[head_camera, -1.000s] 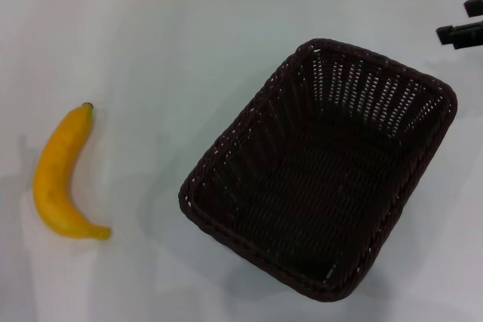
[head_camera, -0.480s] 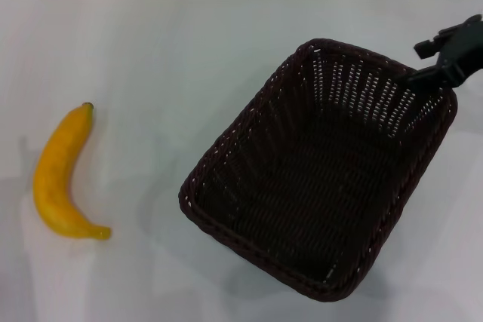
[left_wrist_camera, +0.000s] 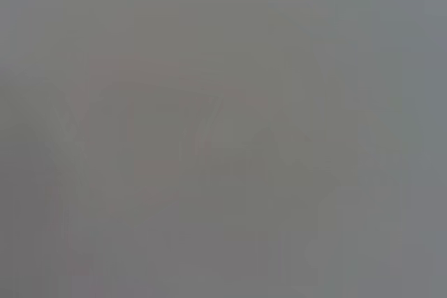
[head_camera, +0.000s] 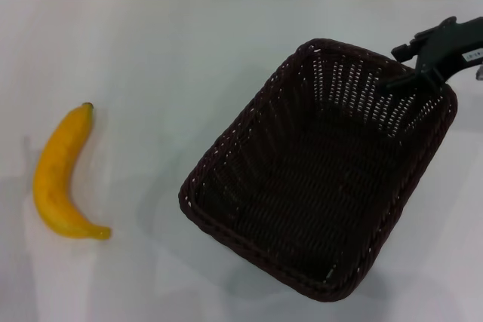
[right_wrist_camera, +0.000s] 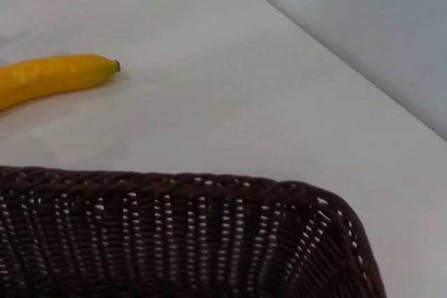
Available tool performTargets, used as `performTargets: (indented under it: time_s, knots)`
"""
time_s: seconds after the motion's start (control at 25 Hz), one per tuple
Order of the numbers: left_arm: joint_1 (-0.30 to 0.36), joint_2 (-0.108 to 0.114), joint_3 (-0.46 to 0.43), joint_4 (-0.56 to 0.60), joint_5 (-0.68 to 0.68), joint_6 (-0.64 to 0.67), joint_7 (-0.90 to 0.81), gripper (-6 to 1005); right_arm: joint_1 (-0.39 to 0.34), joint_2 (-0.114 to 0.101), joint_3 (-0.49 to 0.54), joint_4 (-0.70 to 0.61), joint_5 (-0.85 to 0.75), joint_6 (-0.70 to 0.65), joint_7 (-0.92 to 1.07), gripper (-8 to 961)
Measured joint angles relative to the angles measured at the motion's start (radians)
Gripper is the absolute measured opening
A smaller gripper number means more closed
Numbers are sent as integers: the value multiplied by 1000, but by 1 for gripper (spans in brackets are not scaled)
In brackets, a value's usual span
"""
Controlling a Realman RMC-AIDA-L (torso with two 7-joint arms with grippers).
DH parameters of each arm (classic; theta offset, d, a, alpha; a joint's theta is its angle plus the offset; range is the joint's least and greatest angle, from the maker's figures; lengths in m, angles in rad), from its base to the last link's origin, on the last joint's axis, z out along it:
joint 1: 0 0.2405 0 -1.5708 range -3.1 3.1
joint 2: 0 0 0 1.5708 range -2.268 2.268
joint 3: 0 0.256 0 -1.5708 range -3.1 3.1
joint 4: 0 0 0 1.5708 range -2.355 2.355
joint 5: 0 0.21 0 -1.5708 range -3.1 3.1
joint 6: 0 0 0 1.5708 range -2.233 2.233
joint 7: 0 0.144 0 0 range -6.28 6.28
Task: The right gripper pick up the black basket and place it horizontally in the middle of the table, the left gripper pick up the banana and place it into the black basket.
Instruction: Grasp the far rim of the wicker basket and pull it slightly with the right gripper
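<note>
A plain white desk (head_camera: pixel 189 50) carries two items. The black basket (head_camera: pixel 317 171) sits skewed on the right half, its long axis running diagonally rather than crosswise. The banana (head_camera: pixel 60 175) lies well apart from it on the left side, untouched.

The right pincer (head_camera: pixel 404 73) hovers at the basket's far right corner, over the braided rim. Its fingers are partly spread. The right wrist view looks down on that same rim and the slotted wall below it. The left pincer is out of sight in every view.

Judgement: the step in hand is gripping the basket. A sound grip would straddle the rim squarely, one finger inside and one outside. The basket should then be lifted level, turned crosswise and set centrally, clear of the banana.
</note>
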Motion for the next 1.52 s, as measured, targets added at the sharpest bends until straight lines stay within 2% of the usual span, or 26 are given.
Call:
performTargets:
  time_s: [0.44,0.84,1.2,1.44,1.52]
  knots:
    - [4,0,9,-2,0,4,0,886,56,-6,7,71,-3,64,-51,652]
    - [13,-1,15,-1,0,4,0,886,99,-10,9,203,-3,98,-108,635]
    - [15,-2,23,6,0,4,0,885,161,-21,9,329,-3,134,-138,620]
    - [15,0,19,6,-1,1,0,885,170,-24,9,357,-4,152,-148,610]
    - [14,0,17,6,-1,-1,0,885,172,-33,9,360,-4,155,-147,607]
